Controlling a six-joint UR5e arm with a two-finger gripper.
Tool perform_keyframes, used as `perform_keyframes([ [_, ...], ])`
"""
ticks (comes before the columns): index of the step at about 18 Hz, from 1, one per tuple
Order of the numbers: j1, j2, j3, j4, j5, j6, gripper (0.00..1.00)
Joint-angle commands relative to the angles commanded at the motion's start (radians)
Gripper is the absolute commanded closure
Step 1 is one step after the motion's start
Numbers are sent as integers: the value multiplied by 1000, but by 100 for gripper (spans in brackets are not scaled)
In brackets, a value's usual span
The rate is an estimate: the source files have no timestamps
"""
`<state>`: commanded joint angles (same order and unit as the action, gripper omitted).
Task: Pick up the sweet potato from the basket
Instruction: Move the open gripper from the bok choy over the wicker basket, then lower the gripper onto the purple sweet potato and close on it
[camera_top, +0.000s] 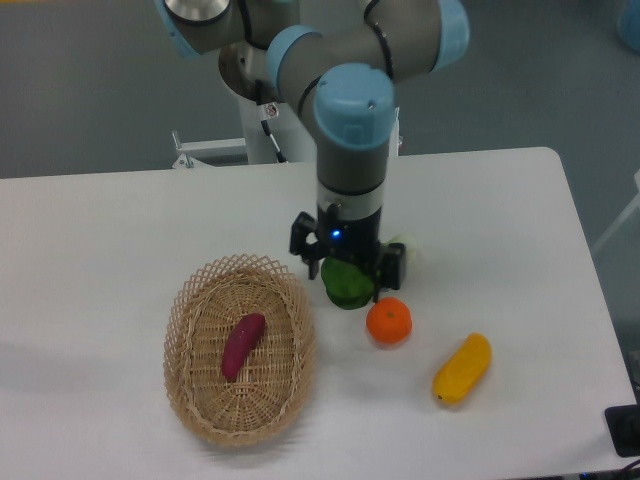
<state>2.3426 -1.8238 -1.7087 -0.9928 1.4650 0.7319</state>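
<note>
The magenta-purple sweet potato (242, 346) lies slantwise in the middle of the oval wicker basket (195, 396) at the table's front left. My gripper (347, 264) hangs to the right of the basket's far rim, over a green vegetable (347, 286). Its two dark fingers stand apart and hold nothing. A clear gap separates the gripper from the sweet potato.
An orange (388, 321) sits just right of the green vegetable. A yellow-orange oblong fruit (462, 368) lies further to the right front. The arm's white base (275, 130) stands at the table's far edge.
</note>
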Motion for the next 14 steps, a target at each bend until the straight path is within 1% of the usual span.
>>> perform_keyframes([
  [2, -46, -20, -49, 40, 6, -41, 0],
  [5, -91, -46, -109, 147, 9, -106, 0],
  [6, -107, -49, -120, 166, 11, -112, 0],
  [10, -149, -77, -132, 171, 20, -94, 0],
  [14, -158, -126, -132, 172, 55, -28, 0],
])
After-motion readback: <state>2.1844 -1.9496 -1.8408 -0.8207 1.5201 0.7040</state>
